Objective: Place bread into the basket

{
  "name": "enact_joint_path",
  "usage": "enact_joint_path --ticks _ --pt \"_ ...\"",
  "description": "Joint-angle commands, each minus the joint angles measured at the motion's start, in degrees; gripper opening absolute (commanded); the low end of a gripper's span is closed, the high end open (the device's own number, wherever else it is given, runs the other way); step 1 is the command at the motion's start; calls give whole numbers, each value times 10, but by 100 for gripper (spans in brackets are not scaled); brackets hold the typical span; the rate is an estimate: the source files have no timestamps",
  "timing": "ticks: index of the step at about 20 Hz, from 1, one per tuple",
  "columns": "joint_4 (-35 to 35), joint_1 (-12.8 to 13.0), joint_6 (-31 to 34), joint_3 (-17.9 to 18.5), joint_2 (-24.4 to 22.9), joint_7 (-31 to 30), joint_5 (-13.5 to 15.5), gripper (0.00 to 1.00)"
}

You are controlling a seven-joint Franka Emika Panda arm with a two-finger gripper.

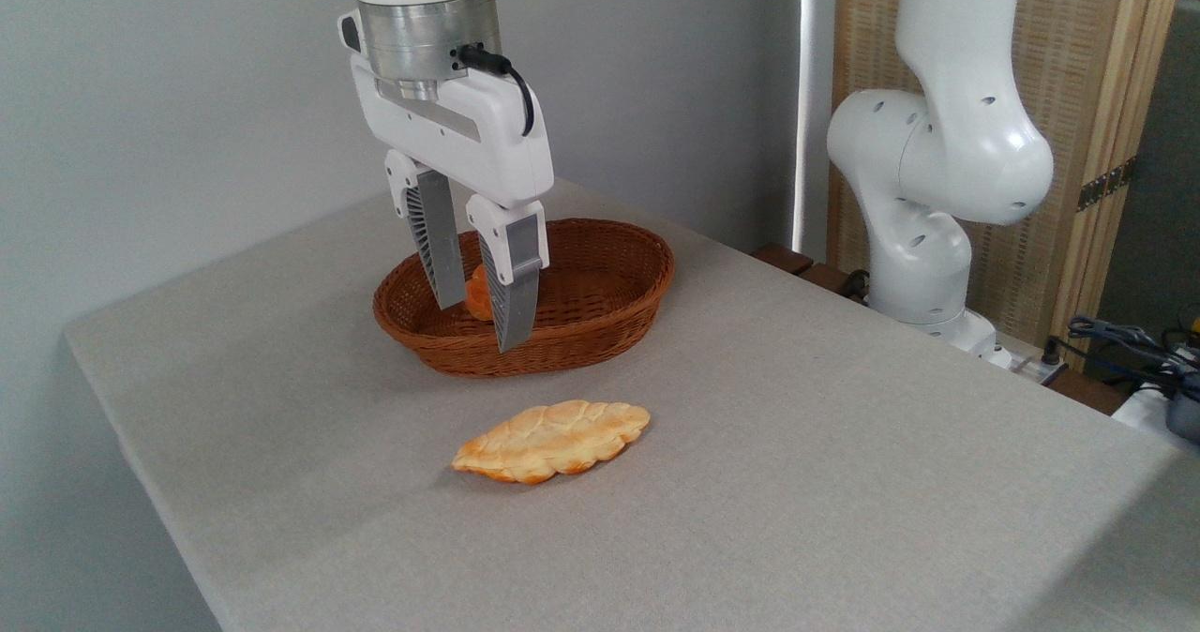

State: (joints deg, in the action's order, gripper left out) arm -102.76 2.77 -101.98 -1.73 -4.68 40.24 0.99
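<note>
Pale golden braided leaf-shaped bread (553,441) flat on grey tabletop (844,482), just in front of oval reddish-brown wicker basket (619,318). White claw (483,324) above, fingers apart, empty.

The bread (553,441) is pale golden with orange-brown edges and a braided pattern. The basket (600,332) is reddish-brown weave, holding something orange (478,296), perhaps more bread. The tablecloth (844,482) is plain grey.
</note>
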Motion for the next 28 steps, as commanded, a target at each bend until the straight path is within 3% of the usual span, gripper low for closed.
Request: enact_joint_path --ticks 1,28 --pt "14 5 15 3 5 -5 -9 100" --pt "14 6 42 1 4 -4 -9 100"
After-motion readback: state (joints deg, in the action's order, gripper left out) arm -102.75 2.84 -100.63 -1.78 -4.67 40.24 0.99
